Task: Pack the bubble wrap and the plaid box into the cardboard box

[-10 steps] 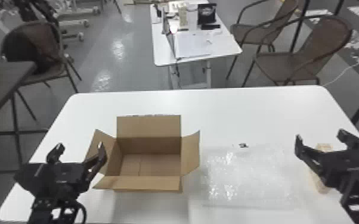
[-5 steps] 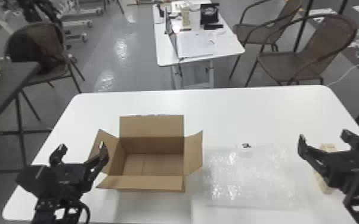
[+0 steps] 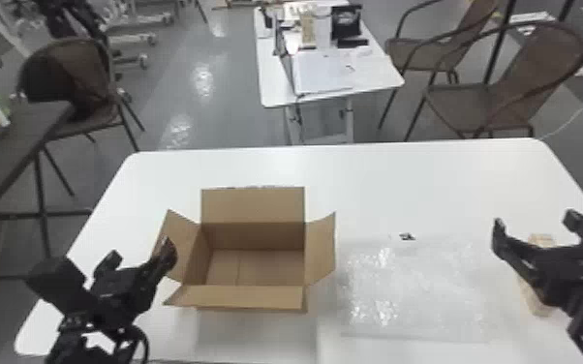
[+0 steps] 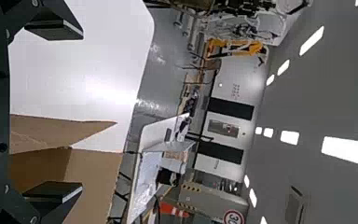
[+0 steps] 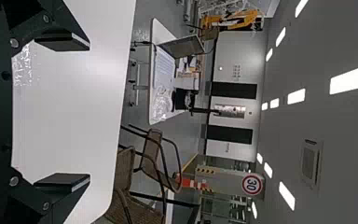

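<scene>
On the near right of the counter [image 3: 426,179], the plaid box [image 3: 532,299] sits partly hidden behind the right gripper [image 3: 534,220]. The bubble wrap [image 3: 416,290] lies flat between it and the cardboard box [image 3: 252,297], which stands open and empty at near left, flaps out. Change: over the last second the head view has slid a bit, with the counter and everything on it drifting right in frame together; probably the robot's body or head turning. Layout of the three is the same, so no packing progress. The left gripper [image 3: 139,248] is by the carton's left flap, fingers wide, holding nothing; right gripper also wide and empty. Still at the start, looks like. Next should be lowering onto the wrap or plaid box. Wrap is thin, will likely need folding; could snag a flap going in.
</scene>
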`<action>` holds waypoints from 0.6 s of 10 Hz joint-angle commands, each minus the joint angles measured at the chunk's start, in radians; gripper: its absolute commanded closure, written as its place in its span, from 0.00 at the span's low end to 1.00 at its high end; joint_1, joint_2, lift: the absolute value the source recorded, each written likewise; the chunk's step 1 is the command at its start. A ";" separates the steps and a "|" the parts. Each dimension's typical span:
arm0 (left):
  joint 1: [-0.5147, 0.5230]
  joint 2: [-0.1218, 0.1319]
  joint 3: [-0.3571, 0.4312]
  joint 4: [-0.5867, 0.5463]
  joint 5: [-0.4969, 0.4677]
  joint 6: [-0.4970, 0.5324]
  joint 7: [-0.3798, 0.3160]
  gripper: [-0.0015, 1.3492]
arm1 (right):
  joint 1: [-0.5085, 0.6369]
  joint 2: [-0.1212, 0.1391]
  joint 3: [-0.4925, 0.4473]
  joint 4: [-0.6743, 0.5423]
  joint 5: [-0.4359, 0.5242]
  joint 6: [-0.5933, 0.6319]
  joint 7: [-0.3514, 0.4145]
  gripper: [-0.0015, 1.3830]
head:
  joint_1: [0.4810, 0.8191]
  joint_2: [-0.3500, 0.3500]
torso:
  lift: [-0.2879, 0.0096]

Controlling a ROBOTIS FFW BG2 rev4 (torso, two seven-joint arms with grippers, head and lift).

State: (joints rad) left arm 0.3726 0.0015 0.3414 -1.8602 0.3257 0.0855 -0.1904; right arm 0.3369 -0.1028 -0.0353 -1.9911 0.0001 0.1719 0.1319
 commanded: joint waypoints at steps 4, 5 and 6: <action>-0.064 -0.004 0.056 0.021 0.116 0.197 -0.066 0.28 | -0.006 0.000 0.002 0.008 -0.002 -0.002 0.014 0.21 | 0.63 0.74 | 0.75; -0.076 -0.004 0.062 0.022 0.113 0.217 -0.081 0.33 | -0.006 0.000 0.002 0.009 -0.002 -0.002 0.014 0.21 | 0.63 0.74 | 0.75; -0.080 -0.004 0.060 0.026 0.111 0.209 -0.083 0.60 | -0.007 0.000 0.002 0.011 -0.002 -0.002 0.014 0.21 | 0.63 0.73 | 0.75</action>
State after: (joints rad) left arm 0.2957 0.0015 0.4016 -1.8369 0.4389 0.2967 -0.2734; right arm 0.3304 -0.1028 -0.0337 -1.9818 -0.0022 0.1705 0.1466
